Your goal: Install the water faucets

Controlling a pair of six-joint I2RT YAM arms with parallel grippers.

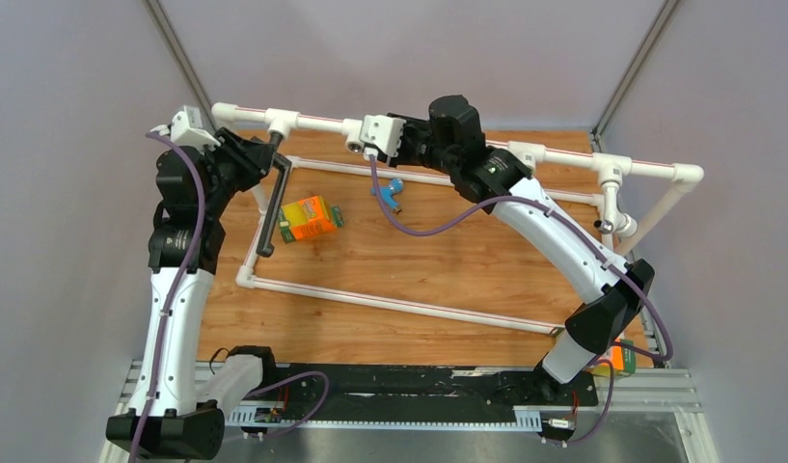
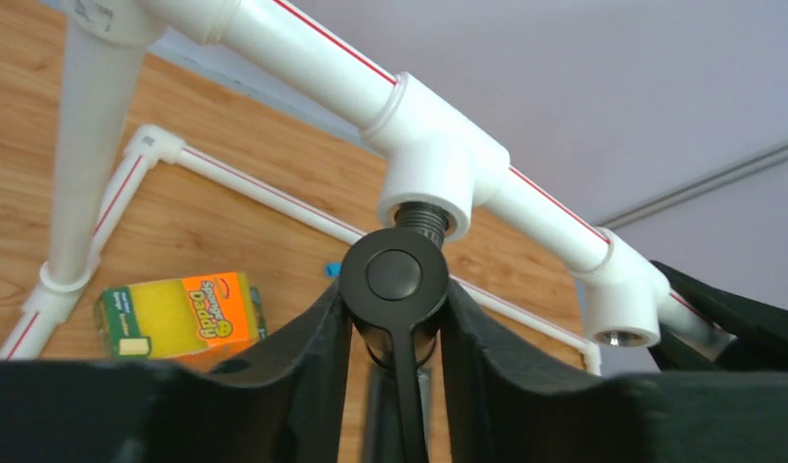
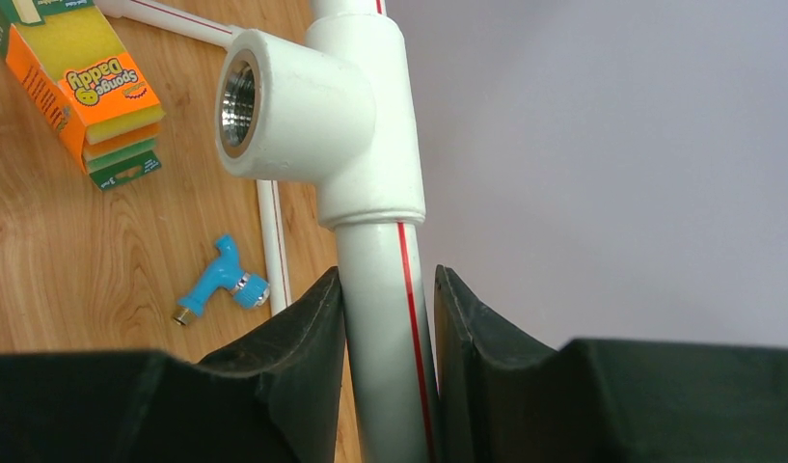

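At far left your left gripper (image 2: 393, 289) clamps the dark faucet (image 2: 394, 275), a long black L-tube, its thread only partly into the tee socket (image 2: 430, 183). The small blue faucet (image 1: 390, 193) lies loose in the middle, not yet fitted; farther right your right gripper (image 3: 388, 285) is clamped on the white pipe (image 3: 385, 367).

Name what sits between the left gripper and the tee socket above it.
The dark faucet: its threaded end runs from the left gripper into the tee socket; the left wrist view shows it.
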